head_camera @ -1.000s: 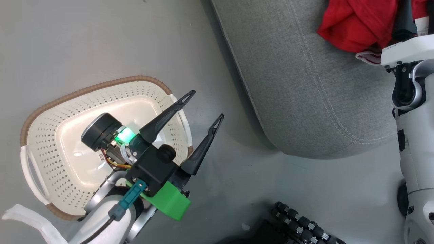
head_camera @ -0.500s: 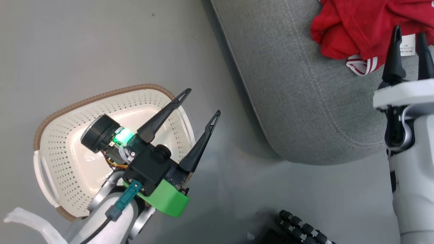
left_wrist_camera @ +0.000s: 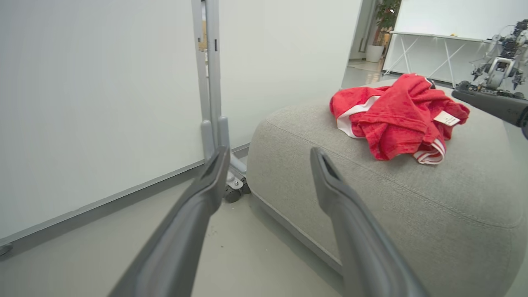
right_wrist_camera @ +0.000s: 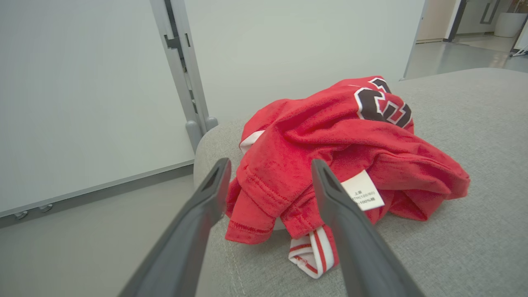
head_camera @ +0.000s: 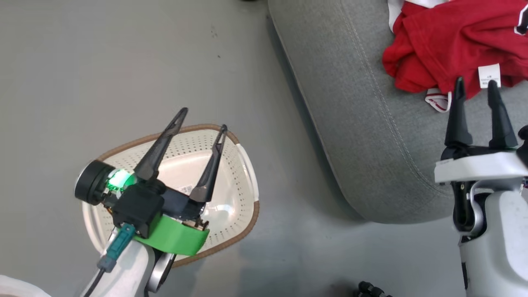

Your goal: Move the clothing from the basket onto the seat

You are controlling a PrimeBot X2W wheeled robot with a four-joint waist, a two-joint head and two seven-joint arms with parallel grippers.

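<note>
The red clothing (head_camera: 449,45) lies crumpled on the grey seat (head_camera: 371,136), its white tag (head_camera: 489,75) facing up; it also shows in the left wrist view (left_wrist_camera: 396,115) and right wrist view (right_wrist_camera: 330,161). My right gripper (head_camera: 475,86) stands open just in front of the pile, apart from it, with nothing between its fingers. The cream basket (head_camera: 235,173) with a brown rim sits on the floor at the left with no clothing in its visible part. Above it my left gripper (head_camera: 203,118) hangs open, holding nothing.
A white panel wall on a wheeled grey post (left_wrist_camera: 212,99) stands behind the seat. Grey floor (head_camera: 103,62) stretches left of the seat. A white table (left_wrist_camera: 433,53) and another robot's parts (left_wrist_camera: 499,70) are far off at the right.
The head camera has shifted, so the whole picture moved. My left gripper has swung to point roughly level over the basket. The right gripper has drawn back from the clothing, both fingers now showing before the pile.
</note>
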